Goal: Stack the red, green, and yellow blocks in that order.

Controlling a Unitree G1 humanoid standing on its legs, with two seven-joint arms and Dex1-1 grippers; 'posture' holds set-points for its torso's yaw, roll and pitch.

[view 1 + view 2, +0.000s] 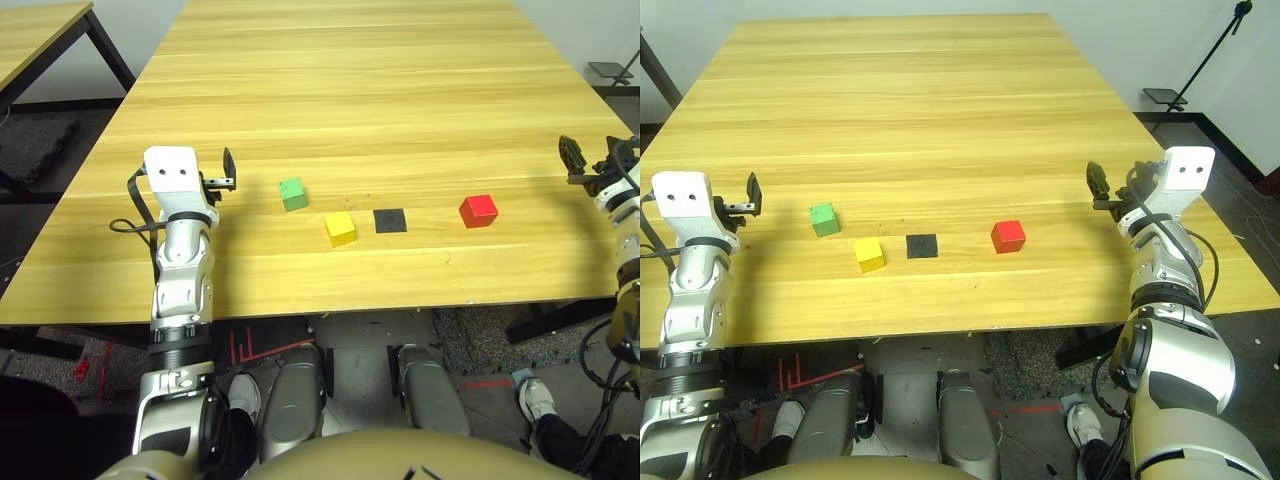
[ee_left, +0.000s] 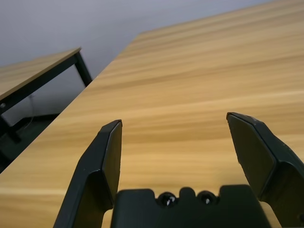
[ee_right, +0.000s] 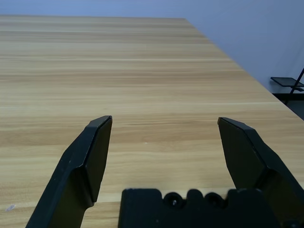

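Three cubes lie near the table's front edge. The green block (image 1: 293, 194) is furthest left, the yellow block (image 1: 340, 229) sits just right of it and nearer me, and the red block (image 1: 478, 211) is off to the right. My left gripper (image 1: 229, 171) hovers open to the left of the green block, apart from it. My right gripper (image 1: 1098, 186) hovers open to the right of the red block, well clear of it. Both wrist views show wide-open fingers (image 2: 102, 161) (image 3: 90, 156) with bare tabletop between them.
A flat black square patch (image 1: 390, 220) lies on the wooden table (image 1: 350, 90) between the yellow and red blocks. A second table (image 1: 40, 30) stands beyond the far left corner. A black stand (image 1: 1200, 70) is on the floor at the right.
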